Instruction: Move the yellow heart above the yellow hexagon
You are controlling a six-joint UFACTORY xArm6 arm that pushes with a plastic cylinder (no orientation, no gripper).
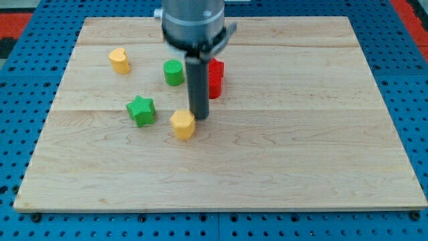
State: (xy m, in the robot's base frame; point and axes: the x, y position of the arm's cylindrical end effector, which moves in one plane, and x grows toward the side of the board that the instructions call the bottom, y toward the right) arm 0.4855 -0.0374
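Near the middle of the pale, grained wooden board (281, 154), my tip (200, 118) rests just right of the yellow hexagon-shaped block (182, 124), seemingly touching its upper right edge, though the rod hides the contact. I carry no fingers, only this straight dark rod, so nothing is pinched. The yellow heart-shaped block (120, 60) sits well apart at the view's upper left. To do this well, I judge I should swing round the green cylinder block (174, 72) and green star-shaped block (141, 110), then push the heart rightward squarely through its centre, since smooth plastic-looking blocks pivot easily. A red block (215, 77), shape partly hidden, stands behind my rod.
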